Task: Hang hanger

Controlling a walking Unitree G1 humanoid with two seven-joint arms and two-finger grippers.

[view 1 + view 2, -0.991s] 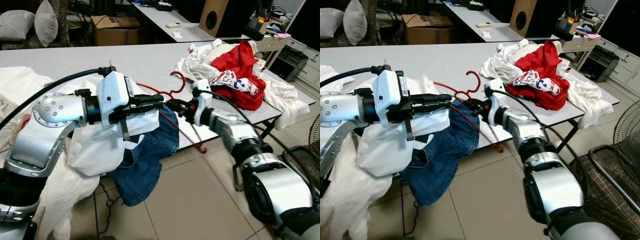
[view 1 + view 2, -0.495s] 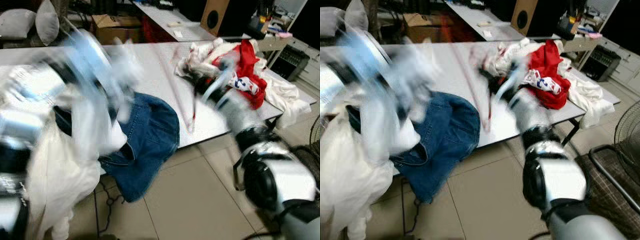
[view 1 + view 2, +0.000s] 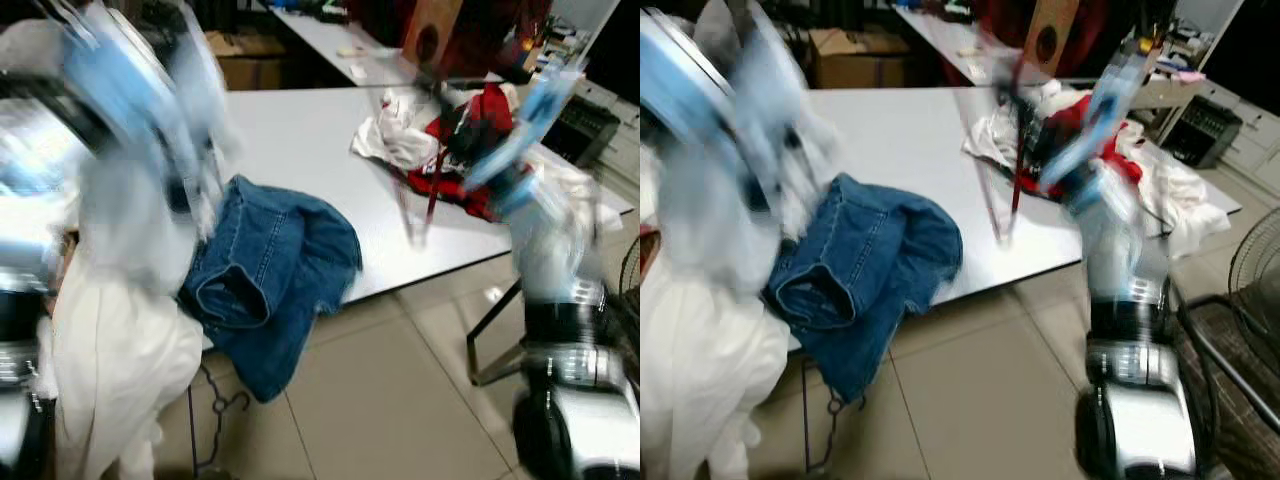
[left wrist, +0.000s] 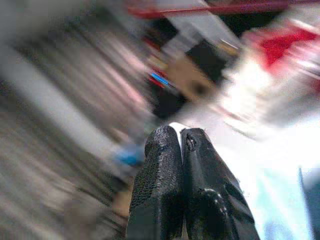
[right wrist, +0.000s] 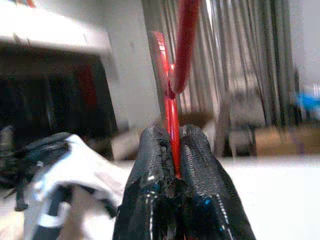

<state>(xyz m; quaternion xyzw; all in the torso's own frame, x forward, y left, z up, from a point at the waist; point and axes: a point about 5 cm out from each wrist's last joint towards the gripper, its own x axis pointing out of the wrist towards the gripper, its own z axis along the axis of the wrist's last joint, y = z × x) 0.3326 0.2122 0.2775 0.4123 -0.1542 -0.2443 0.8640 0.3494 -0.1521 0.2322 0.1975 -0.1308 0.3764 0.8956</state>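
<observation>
The red hanger [image 5: 172, 100] is pinched between the fingers of my right gripper [image 5: 170, 132], which is shut on its thin wire. The right arm is raised over the table's right part, and the hanger [image 3: 1018, 150] shows there as a blurred red streak hanging above the tabletop. My left gripper [image 4: 179, 132] is raised at the left with its fingers pressed together on a bit of white cloth. A white garment [image 3: 120, 330] hangs down from that arm. Both arms are heavily blurred.
A blue denim garment [image 3: 270, 270] droops over the front edge of the white table [image 3: 300, 130]. A heap of red and white clothes [image 3: 480, 110] lies at the table's right end. A fan [image 3: 1255, 270] and a chair [image 3: 1230, 340] stand on the right.
Both arms have swung upward. The right gripper has carried the hanger up off the table and to the right. The left has lifted the white garment away from the denim.
</observation>
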